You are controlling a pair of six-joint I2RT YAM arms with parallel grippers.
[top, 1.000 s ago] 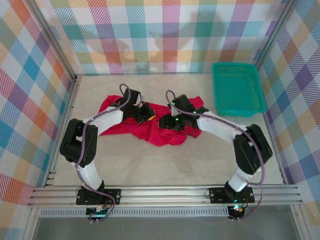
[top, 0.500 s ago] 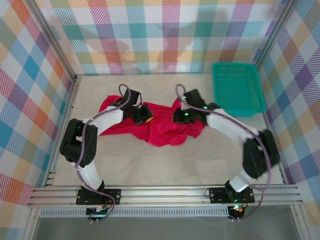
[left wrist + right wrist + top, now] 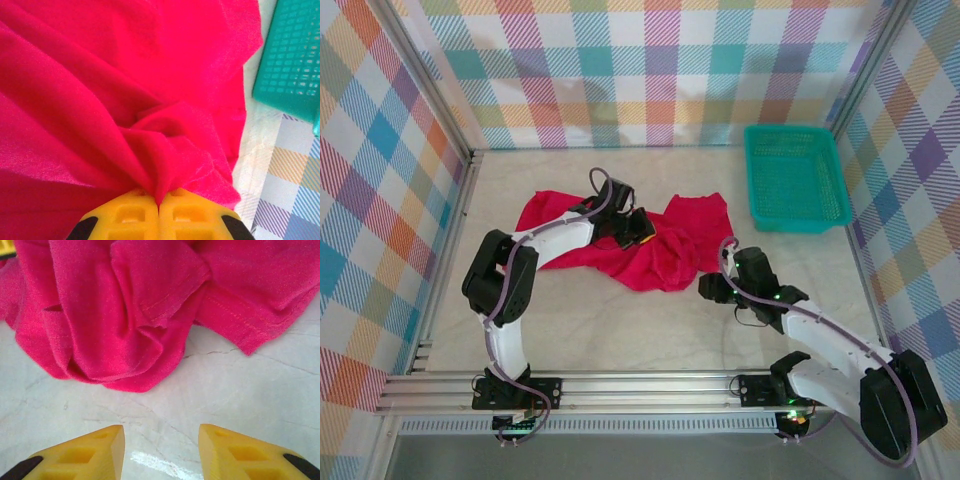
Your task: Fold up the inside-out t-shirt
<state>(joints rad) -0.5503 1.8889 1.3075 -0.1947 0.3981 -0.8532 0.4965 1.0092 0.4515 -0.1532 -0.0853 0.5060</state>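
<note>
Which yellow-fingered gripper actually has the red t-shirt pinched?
The left gripper: jaws shut on a fold of the bright red cloth t-shirt. The right gripper is open above pale table, touching nothing.

No legible text, label, brand, number or sign on t-shirt [image 3: 670, 255], basket [image 3: 795, 180], walls [image 3: 660, 70].

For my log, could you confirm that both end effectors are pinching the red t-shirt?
Not quite: the left end effector pinches the t-shirt, but the right end effector is open and empty, short of it over the table, as the right wrist view shows.
</note>
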